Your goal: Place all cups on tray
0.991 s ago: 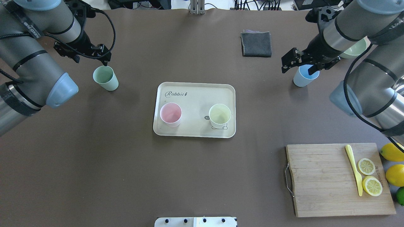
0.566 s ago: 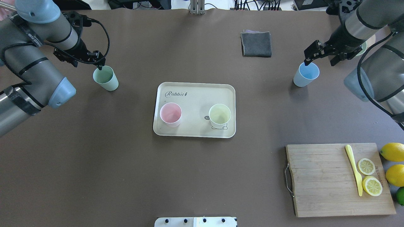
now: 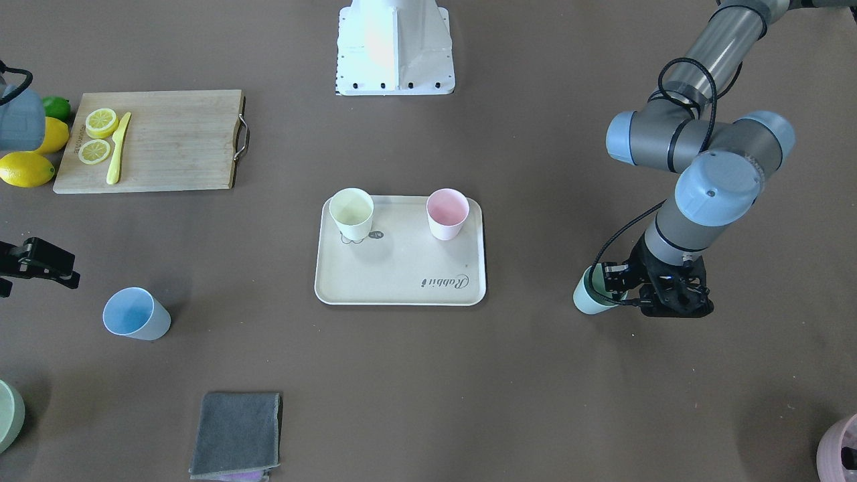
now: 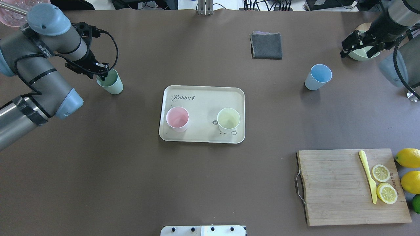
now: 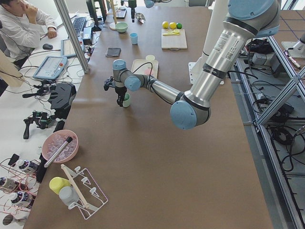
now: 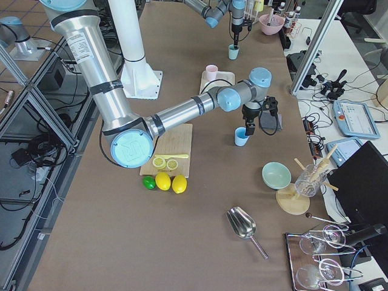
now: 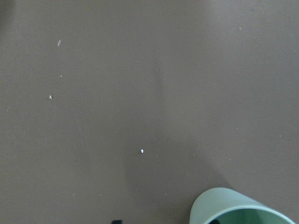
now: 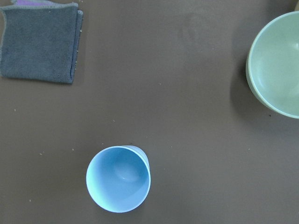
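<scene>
Overhead view: above the robot base [image 4: 203, 230], facing forward and down. Front-facing view: opposite side, steeply down; both share the tray [image 4: 203, 98]. Side views: tabletop [image 5: 143, 162] ends, looking lengthwise. Wrist views: close, straight down on the tabletop.

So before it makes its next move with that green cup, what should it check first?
1. Mint green cup upright on the table: ok.
2. Left tool at the cup's rim, closed firmly on it: not yet.
3. Bare room on the tray beside the pink cup and yellow cup: ok.
4. Table between mint green cup and tray free of things: ok.
5. Right tool apart from the blue cup, short of the green bowl: ok.
6. All cups on tray: not ok, two stand off it.
</scene>
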